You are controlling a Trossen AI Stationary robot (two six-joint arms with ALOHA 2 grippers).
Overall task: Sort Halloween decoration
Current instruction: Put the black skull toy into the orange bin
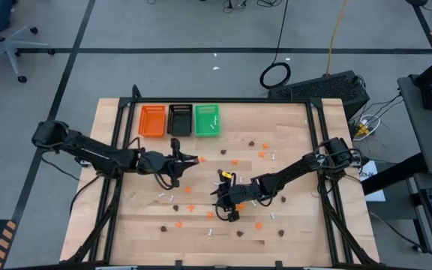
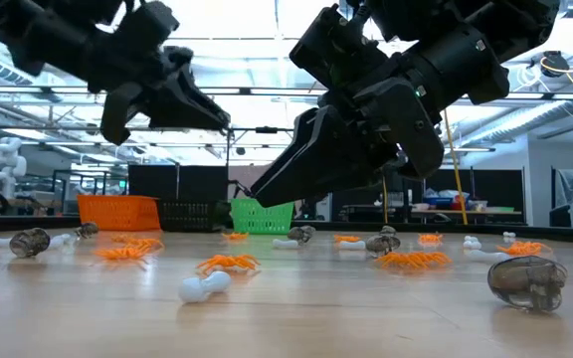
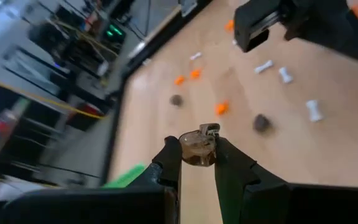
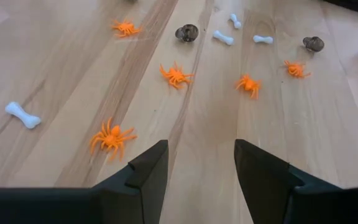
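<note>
Between left hand (image 3: 197,163) fingers: brown trinket (image 3: 197,148) (translucent).

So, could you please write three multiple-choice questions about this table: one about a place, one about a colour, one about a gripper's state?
1. Where do the three trays stand in the high view?
A. near the table's far edge, left of middle
B. at its near right corner
C. on the floor

2. What colour is the middle tray?
A. orange
B. black
C. green

3. What is the left gripper doing?
A. open, empty
B. shut on a white bone
C. shut on a dark brown trinket

Answers:
1 A: the orange tray, black tray and green tray line up there.
2 B: black sits between orange and green.
3 C: the left gripper pinches the dark brown trinket.
</note>
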